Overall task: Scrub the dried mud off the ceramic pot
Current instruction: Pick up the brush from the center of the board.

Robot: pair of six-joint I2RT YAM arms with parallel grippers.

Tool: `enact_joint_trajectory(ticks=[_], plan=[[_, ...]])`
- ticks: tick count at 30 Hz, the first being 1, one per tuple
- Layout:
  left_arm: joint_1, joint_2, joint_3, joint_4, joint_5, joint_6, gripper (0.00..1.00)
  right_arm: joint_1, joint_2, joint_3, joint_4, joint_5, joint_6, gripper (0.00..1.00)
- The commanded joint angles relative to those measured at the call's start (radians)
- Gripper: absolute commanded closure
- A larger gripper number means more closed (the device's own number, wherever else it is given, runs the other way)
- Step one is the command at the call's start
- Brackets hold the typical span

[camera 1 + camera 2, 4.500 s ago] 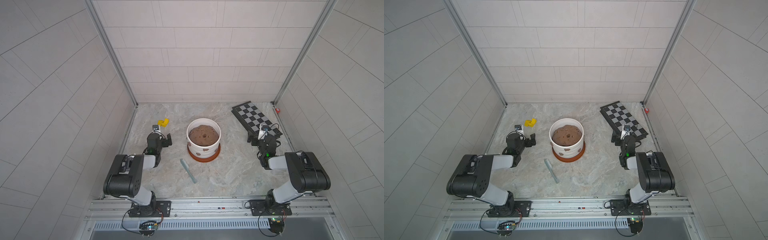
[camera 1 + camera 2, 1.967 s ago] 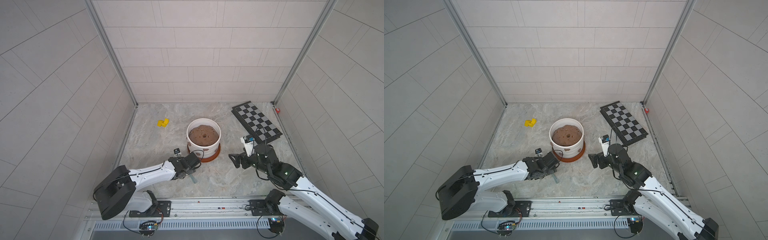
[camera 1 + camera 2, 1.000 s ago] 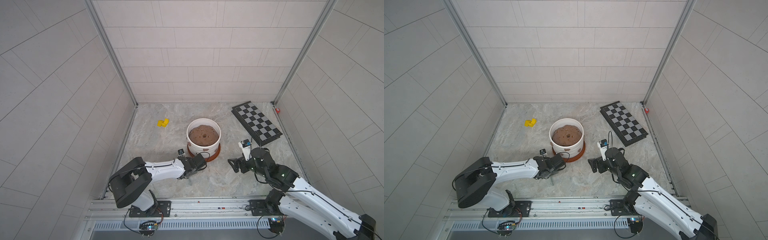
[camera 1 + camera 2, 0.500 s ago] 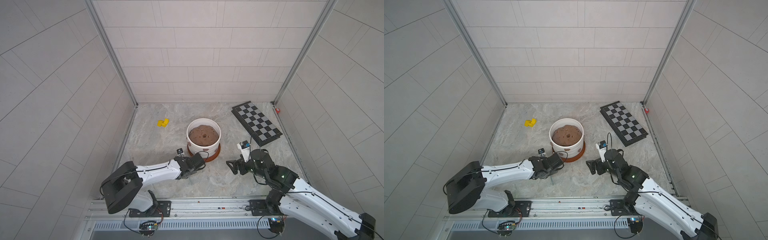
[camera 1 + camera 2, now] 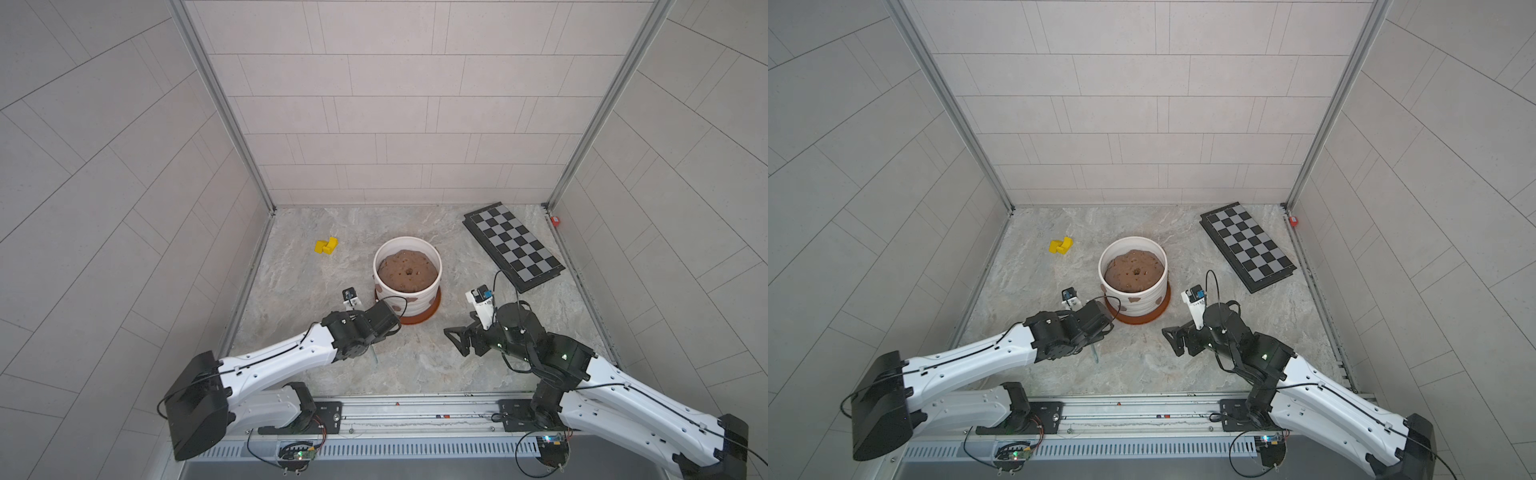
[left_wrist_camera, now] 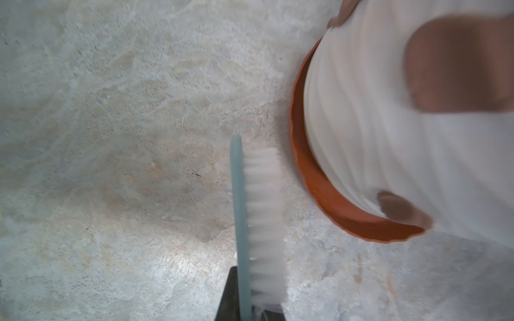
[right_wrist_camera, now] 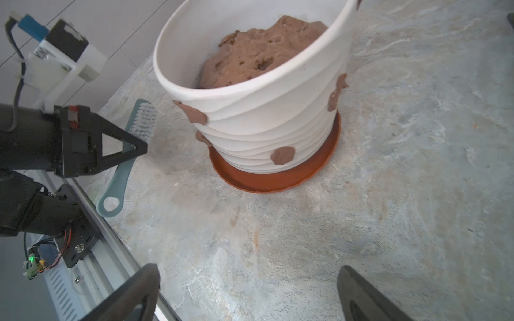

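The ceramic pot is white and ribbed and stands on a terracotta saucer mid-table, with a brown mound inside. Patches of dried mud stick to its outer wall. My left gripper is shut on a teal-handled scrub brush. The brush sits just left of the saucer, bristles turned toward the pot and apart from it. My right gripper is open and empty, front right of the pot.
A black-and-grey chessboard lies at the back right. Two yellow blocks sit at the back left. A small red thing lies by the right wall. Tiled walls close three sides, and a metal rail runs along the front.
Both arms have come out from their folded rest. The left gripper has closed on the brush that lay on the table and brought it toward the pot. The right gripper edged slightly left.
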Motion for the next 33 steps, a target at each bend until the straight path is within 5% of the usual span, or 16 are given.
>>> enact_joint_trajectory(ticks=[1,7,12,21,33], plan=[[0.009,-0.082,0.043,-0.095,-0.060,0.024,1.00,0.083,0.018,0.047,0.053,0.108,-0.001,0.00],[0.053,-0.174,0.145,-0.121,-0.037,0.075,1.00,0.309,0.121,0.125,0.205,0.354,-0.163,0.00],[0.078,-0.177,0.247,-0.123,-0.005,0.130,1.00,0.457,0.240,0.148,0.439,0.499,-0.445,0.00],[0.115,-0.150,0.352,-0.110,0.100,0.161,1.00,0.519,0.472,0.085,0.962,0.426,-0.906,0.01],[0.136,-0.144,0.372,-0.081,0.174,0.138,1.00,0.478,0.710,0.197,1.119,0.481,-1.013,0.50]])
